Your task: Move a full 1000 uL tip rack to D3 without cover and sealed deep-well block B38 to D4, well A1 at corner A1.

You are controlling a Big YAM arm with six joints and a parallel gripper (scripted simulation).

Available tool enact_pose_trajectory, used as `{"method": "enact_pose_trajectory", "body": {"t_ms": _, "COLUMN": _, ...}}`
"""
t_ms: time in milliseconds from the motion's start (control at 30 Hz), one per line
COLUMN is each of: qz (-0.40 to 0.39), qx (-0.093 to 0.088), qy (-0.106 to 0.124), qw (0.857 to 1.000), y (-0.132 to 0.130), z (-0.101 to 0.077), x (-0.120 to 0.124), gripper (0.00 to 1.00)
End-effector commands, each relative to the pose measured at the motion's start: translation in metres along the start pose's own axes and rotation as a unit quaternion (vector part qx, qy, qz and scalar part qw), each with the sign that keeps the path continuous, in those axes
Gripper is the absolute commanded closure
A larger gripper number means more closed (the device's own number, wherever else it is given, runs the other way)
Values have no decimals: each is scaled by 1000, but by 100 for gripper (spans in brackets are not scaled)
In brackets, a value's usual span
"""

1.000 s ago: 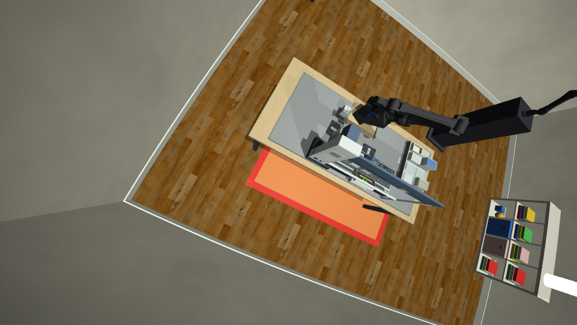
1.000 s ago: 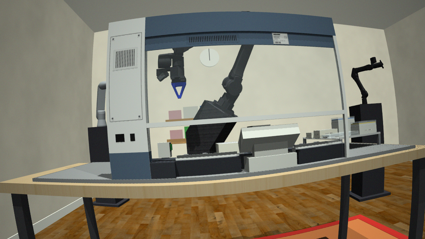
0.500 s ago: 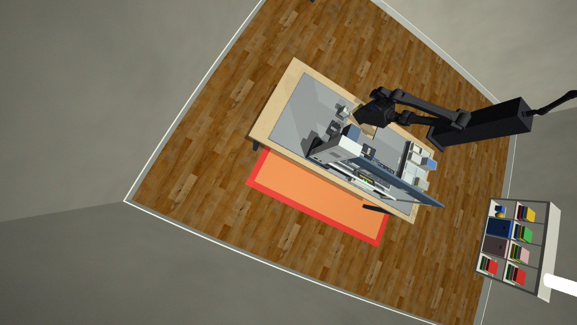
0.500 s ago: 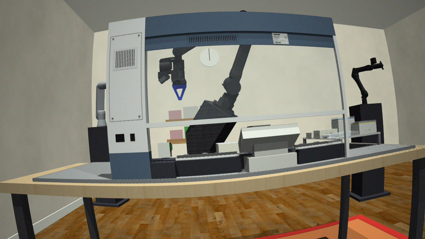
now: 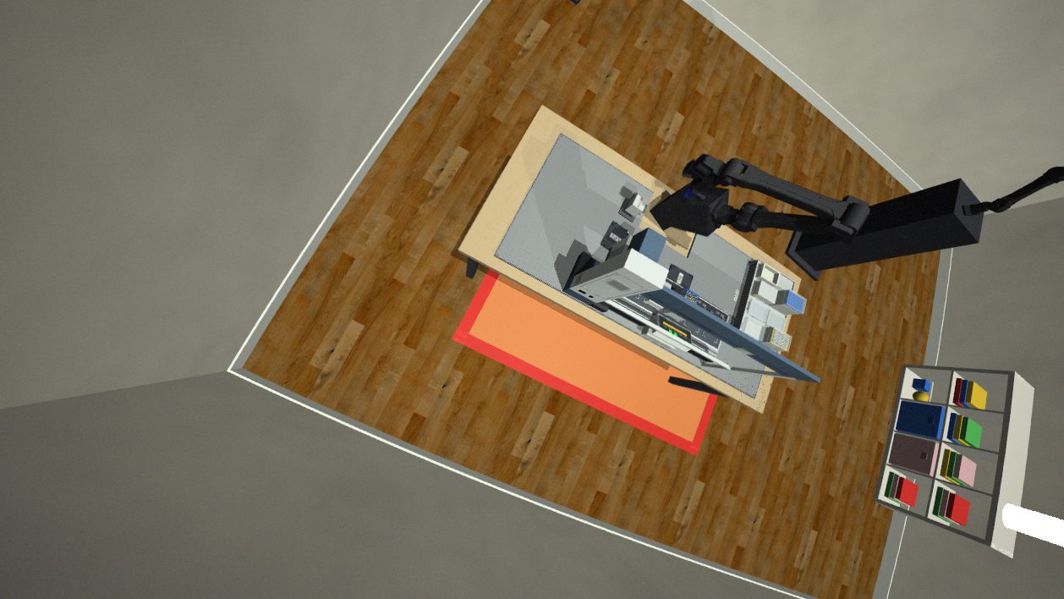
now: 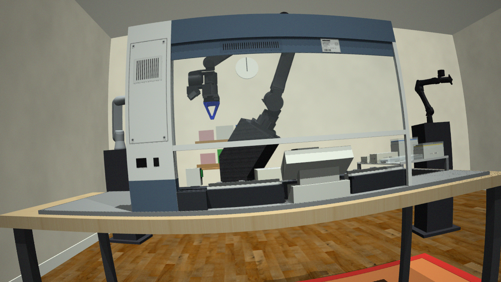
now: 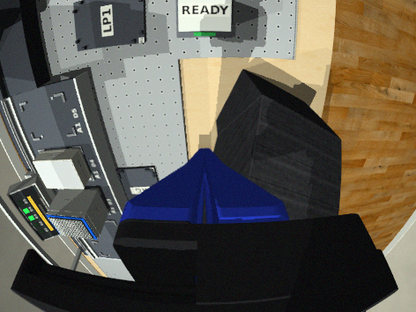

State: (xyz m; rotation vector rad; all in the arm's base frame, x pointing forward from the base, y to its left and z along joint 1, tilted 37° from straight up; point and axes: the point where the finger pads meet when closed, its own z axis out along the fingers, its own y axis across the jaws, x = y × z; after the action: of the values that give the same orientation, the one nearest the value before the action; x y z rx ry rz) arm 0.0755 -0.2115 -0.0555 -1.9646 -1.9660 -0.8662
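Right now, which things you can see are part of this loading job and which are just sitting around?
Part of the job:
- READY button
- shut, empty gripper
- shelf of boxes
- bracketed deck slots

Just sitting around:
- LP1 plate
- orange floor mat
- bookshelf
- wall clock
- second arm on its pedestal

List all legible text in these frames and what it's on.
"READY": white square button on the grey perforated deck.
"LP1": dark square plate left of it.
Engraved marks on the dark deck positions: "A1", "D5", "D4".
White barcode sticker on the blue hood: too small.
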Motion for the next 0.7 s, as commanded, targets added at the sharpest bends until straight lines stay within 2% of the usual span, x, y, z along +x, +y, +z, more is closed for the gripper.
{"method": "enact_pose_trajectory", "body": {"t_ms": 0, "qz": -7, "qx": 2, "qy": 1, "qw": 1000, "y": 2, "z": 8, "x": -2, "gripper": 100}}
{"method": "enact_pose_trajectory", "body": {"t_ms": 667, "qz": -2, "qx": 2, "qy": 1, "qw": 1000, "y": 2, "z": 38, "x": -1, "gripper": 100}}
